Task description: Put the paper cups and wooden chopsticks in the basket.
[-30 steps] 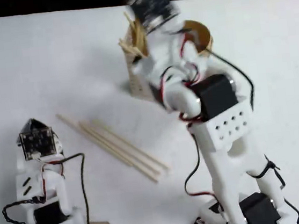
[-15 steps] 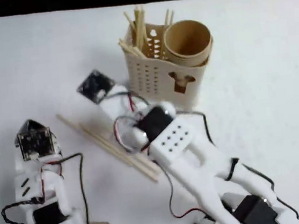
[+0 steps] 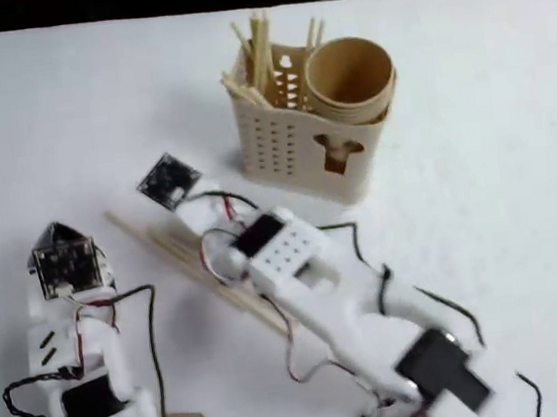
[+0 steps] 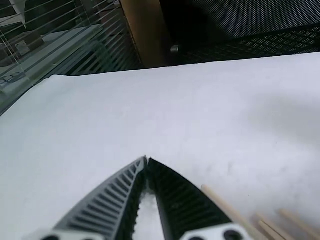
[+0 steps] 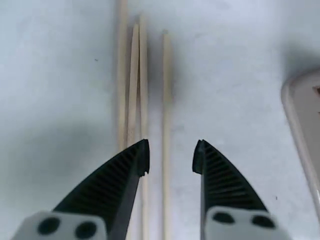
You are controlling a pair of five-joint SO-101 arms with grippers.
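Several wooden chopsticks (image 3: 167, 246) (image 5: 142, 85) lie side by side on the white table. My right gripper (image 5: 171, 155) hangs open just above them, one chopstick running between its fingertips; from above its wrist (image 3: 178, 188) sits over the chopsticks' far part. A cream perforated basket (image 3: 282, 153) stands at the back, holding stacked paper cups (image 3: 349, 80) and several upright chopsticks (image 3: 258, 45). My left gripper (image 4: 147, 161) rests shut over bare table at the front left, holding nothing, with the chopstick ends (image 4: 235, 215) beside it.
The white table (image 3: 493, 144) spreads wide to the right and back left. The basket's edge (image 5: 305, 130) lies off to one side of my right gripper. A dark chair and window blinds stand past the table's far edge.
My right arm has swung from the basket down and leftward to the loose chopsticks on the table, and now hovers low over them. The left arm has stayed still.
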